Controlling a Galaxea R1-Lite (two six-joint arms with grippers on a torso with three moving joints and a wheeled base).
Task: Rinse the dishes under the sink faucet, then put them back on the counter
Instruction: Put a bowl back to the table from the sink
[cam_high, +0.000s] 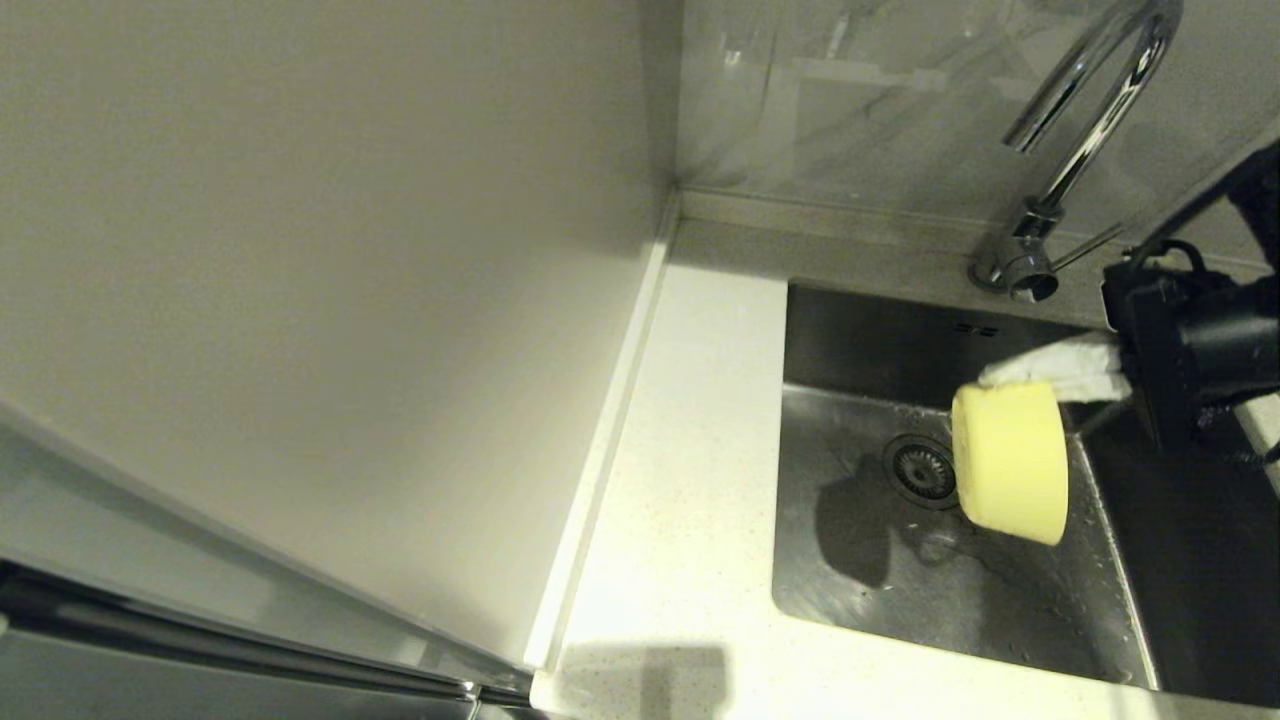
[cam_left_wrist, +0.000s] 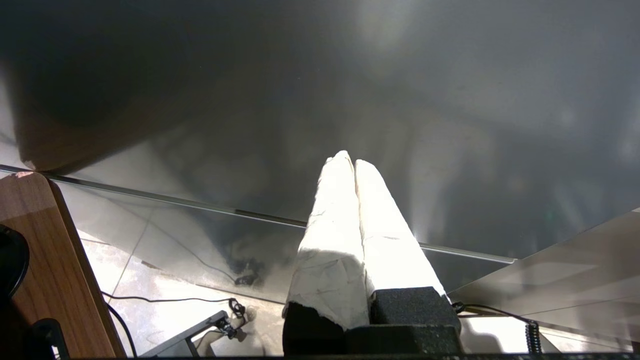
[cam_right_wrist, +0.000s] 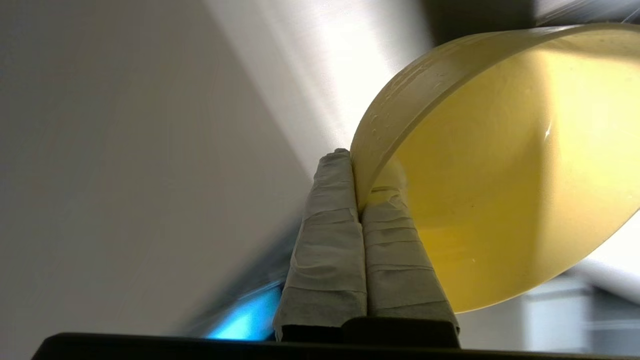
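My right gripper (cam_high: 1000, 378) is shut on the rim of a yellow-green bowl (cam_high: 1010, 462), held tipped on its side above the sink (cam_high: 860, 560), near the round drain strainer (cam_high: 920, 470). In the right wrist view its taped fingers (cam_right_wrist: 332, 200) pinch the bowl's wall (cam_right_wrist: 500, 175), one inside and one outside. The chrome faucet (cam_high: 1085, 130) rises behind the sink, its spout above and behind the bowl. No water stream shows. The off-white counter (cam_high: 680, 480) lies left of the sink. My left gripper (cam_left_wrist: 354, 162) is shut and empty, parked low, away from the counter.
A tall pale cabinet panel (cam_high: 320, 300) walls off the counter's left side. A glossy backsplash (cam_high: 860, 90) stands behind the faucet. In the left wrist view there are a floor with cables (cam_left_wrist: 175, 300) and a wooden panel (cam_left_wrist: 45, 260).
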